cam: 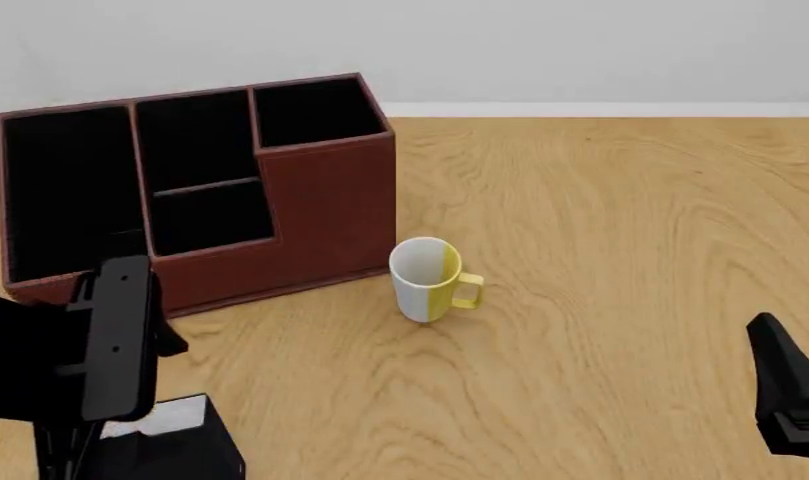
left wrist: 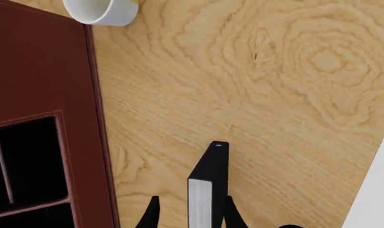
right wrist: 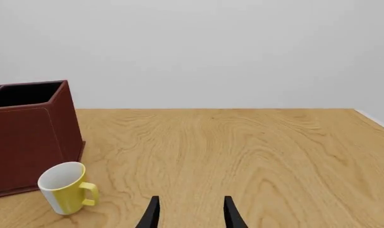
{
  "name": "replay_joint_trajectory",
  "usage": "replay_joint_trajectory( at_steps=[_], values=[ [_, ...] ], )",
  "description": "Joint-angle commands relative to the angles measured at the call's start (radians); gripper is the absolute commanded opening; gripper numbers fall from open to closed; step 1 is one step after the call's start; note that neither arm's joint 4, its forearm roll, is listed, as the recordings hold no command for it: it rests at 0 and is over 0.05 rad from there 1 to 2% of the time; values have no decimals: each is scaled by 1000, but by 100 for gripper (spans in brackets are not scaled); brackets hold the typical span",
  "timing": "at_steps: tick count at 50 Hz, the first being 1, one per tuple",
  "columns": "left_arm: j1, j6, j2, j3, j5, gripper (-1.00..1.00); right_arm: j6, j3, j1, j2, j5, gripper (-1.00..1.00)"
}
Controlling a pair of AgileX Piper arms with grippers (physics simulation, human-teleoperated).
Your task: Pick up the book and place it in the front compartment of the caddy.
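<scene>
Black book [left wrist: 209, 190] between left tool's open fingers, not yet gripped, still standing on counter [cam: 618, 300]. Reddish-brown caddy [cam: 327, 200] lies forward, slightly right of it; front compartment close ahead. Book's long axis runs along fingers. Plain black covers, white page edges. Right tool [right wrist: 190, 213] parted, holding nothing, well apart.

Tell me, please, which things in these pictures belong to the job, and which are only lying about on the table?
Belong to the job:
- the book, not yet held, between the open fingers of the left gripper
- the caddy, where the book must go

Only lying about:
- the mug, white and yellow, standing beside the caddy
- the right gripper, open and holding nothing
</scene>
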State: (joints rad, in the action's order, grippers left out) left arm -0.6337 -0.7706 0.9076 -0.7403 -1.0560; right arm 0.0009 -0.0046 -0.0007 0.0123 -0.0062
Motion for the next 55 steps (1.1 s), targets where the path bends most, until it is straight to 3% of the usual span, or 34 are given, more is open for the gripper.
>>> replay_joint_trajectory(
  at_steps=[1, 19, 44, 45, 55],
  values=[
    [-36, 67, 24, 43, 26, 100, 0, 0, 0, 0, 0, 100],
    [-67, 133, 61, 96, 68, 100, 0, 0, 0, 0, 0, 100],
    [-11, 128, 148, 172, 196, 100, 0, 0, 0, 0, 0, 100],
    [-8, 127, 152, 174, 201, -100, 0, 0, 0, 0, 0, 100],
    [-18, 142, 146, 191, 207, -100, 0, 0, 0, 0, 0, 100]
  ],
)
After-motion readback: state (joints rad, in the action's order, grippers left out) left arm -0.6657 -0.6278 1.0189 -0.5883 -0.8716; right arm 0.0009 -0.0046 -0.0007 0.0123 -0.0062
